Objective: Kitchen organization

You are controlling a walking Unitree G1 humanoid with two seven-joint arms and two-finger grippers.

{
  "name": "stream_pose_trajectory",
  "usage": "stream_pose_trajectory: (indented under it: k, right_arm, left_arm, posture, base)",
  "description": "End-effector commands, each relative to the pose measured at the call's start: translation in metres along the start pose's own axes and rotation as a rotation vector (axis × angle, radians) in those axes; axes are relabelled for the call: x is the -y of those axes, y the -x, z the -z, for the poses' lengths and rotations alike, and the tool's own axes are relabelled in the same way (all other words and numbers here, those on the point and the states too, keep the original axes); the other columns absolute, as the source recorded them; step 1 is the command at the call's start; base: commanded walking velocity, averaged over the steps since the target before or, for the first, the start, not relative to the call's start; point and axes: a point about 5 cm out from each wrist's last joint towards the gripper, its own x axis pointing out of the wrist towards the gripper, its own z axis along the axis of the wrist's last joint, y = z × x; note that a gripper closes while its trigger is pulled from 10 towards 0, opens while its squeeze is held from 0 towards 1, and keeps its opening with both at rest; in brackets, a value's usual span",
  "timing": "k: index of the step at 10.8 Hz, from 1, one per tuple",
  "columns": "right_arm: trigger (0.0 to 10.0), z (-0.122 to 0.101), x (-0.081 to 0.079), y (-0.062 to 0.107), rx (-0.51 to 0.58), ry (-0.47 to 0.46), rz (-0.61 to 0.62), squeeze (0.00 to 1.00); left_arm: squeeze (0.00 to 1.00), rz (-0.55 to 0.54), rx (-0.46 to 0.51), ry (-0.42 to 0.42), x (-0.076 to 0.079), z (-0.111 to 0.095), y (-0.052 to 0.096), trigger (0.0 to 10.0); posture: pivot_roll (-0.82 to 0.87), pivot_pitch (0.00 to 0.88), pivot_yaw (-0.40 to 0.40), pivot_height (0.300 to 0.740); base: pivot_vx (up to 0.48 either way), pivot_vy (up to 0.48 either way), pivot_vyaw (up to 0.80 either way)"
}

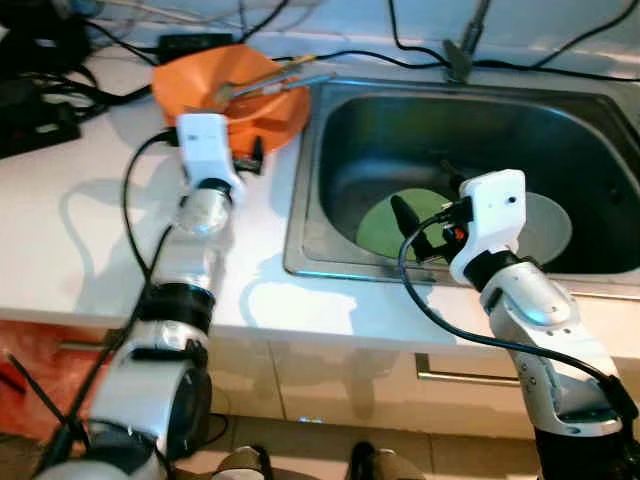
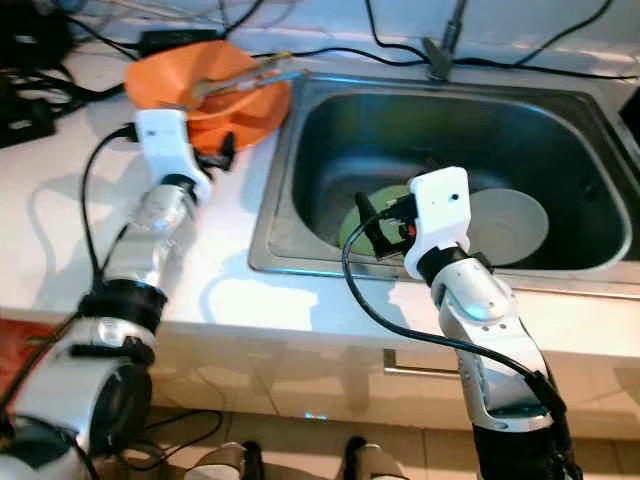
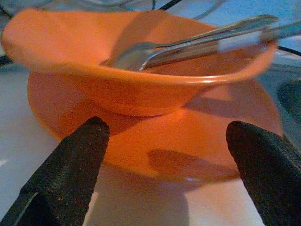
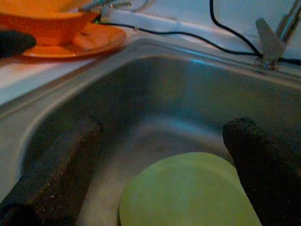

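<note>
Orange bowl [image 3: 141,70] on plate [image 3: 155,141], probably light, slick plastic; wide left gripper [image 3: 167,162] should pinch the near rim; right gripper [image 4: 160,155] wide over sink [image 1: 330,150].

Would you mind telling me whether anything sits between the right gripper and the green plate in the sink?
Nothing visible does. The right gripper is open over the sink, and the green plate lies on the sink floor between and just beyond its fingertips. The grey bowl sits off to the side, not in the path.

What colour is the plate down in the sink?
The plate in the sink is light green. It shows best in the right wrist view.
</note>
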Motion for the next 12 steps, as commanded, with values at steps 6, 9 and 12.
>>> stream_pose_trajectory:
  k: [6,9,12]
  right_arm:
    - [10.0,-0.002,-0.003,0.005,-0.019,0.017,-0.034,0.00]
    - [10.0,-0.002,-0.004,0.003,-0.021,0.015,-0.038,0.00]
    - [10.0,-0.002,-0.004,0.002,-0.021,0.013,-0.040,0.00]
  left_arm:
    - [0.00,-0.076,-0.048,0.032,-0.013,-0.002,-0.011,10.0]
    - [0.00,-0.070,-0.103,0.002,-0.014,-0.012,-0.019,10.0]
    - [0.00,-0.044,-0.170,0.000,-0.011,-0.015,-0.022,10.0]
  posture:
    - [-0.07,0.181,-0.027,0.740]
    - [-0.07,0.179,-0.025,0.740]
    - [-0.06,0.176,-0.024,0.740]
  base:
    - [0.000,0.000,0.00]
    - [0.000,0.000,0.00]
    - [0.000,0.000,0.00]
